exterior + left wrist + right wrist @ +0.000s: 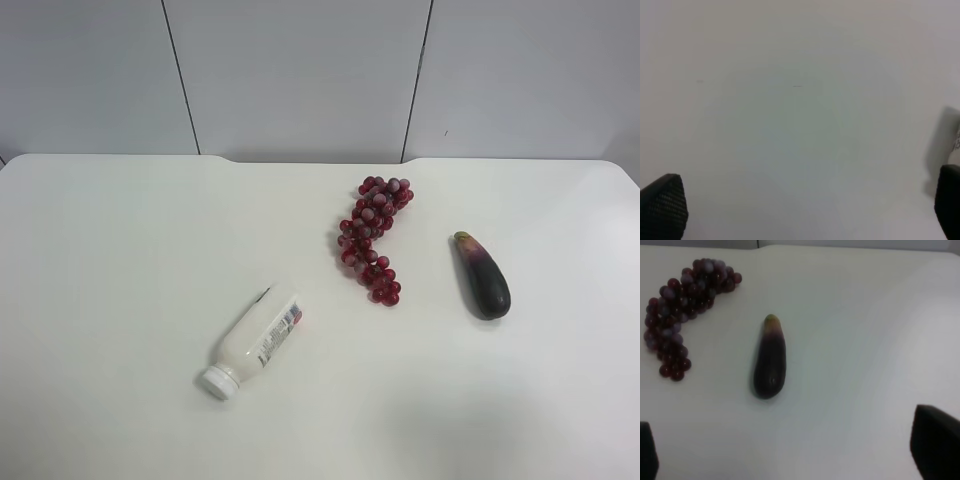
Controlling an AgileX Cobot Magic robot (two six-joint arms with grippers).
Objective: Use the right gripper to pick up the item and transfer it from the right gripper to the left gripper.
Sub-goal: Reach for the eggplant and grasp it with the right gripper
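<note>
Exterior high, table (120,230): I see no arm here; the eggplant (482,276) lies flat and untouched, well apart from the white bottle (252,343).
Exterior high, landmark: I take the bunch of red grapes (373,238) as my reference; the eggplant lies beside it, on the side away from the bottle, not touching.
Exterior high, long axis: it runs roughly alongside the bunch, slightly slanted; the yellow-green stem tip points toward the wall, the rounded dark end toward the near table edge.
Right wrist, right gripper (790,452): only the two finger tips show at the frame corners, spread wide, pinching nothing.
Right wrist, eggplant (770,359): it lies ahead of the spread jaws, with the grapes (682,310) to one side of it, stem end pointing away from the camera.
Left wrist, left gripper (805,210): fingers spread wide over bare table, nothing between them.
Step, my judgement: the pick-up has not begun.
Next move, my judgement: I bring the right gripper down with its fingers across the eggplant's width, straddling the thick middle, clear of the grapes.
</note>
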